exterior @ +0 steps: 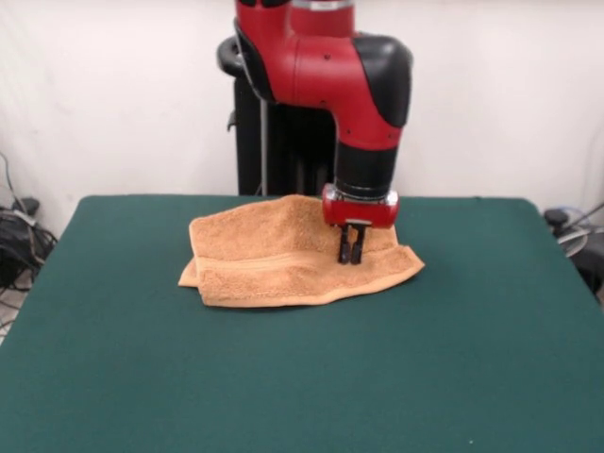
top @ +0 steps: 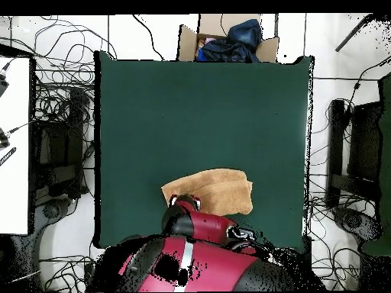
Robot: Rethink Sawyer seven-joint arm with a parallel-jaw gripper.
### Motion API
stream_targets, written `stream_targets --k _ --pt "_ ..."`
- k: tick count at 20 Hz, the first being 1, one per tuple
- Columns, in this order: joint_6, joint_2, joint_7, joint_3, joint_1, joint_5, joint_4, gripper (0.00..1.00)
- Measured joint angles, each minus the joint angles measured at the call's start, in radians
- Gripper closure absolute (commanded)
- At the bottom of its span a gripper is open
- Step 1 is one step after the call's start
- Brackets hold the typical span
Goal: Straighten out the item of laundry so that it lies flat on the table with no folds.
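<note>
The item of laundry (exterior: 283, 255), an orange-tan towel, lies folded over on itself at the far middle of the green table (exterior: 283, 377), with a doubled layer along its front edge. My gripper (exterior: 351, 255) comes straight down onto the towel's right part, its two black fingers close together and pinching the cloth. In the overhead view the towel (top: 218, 189) sits near the table's (top: 198, 114) bottom edge. There the red arm (top: 187, 217) covers the towel's lower left corner.
A cardboard box (top: 229, 38) holding dark blue cloth stands just beyond the table's far edge in the overhead view. Cables (top: 53, 114) lie on the floor on both sides. The black pedestal (exterior: 269, 142) stands right behind the towel.
</note>
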Motion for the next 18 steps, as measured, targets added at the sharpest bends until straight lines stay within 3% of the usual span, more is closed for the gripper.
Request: stream_targets --k 18 --pt "-0.269 0.05 0.079 0.055 -0.116 -0.104 0.071 1.0"
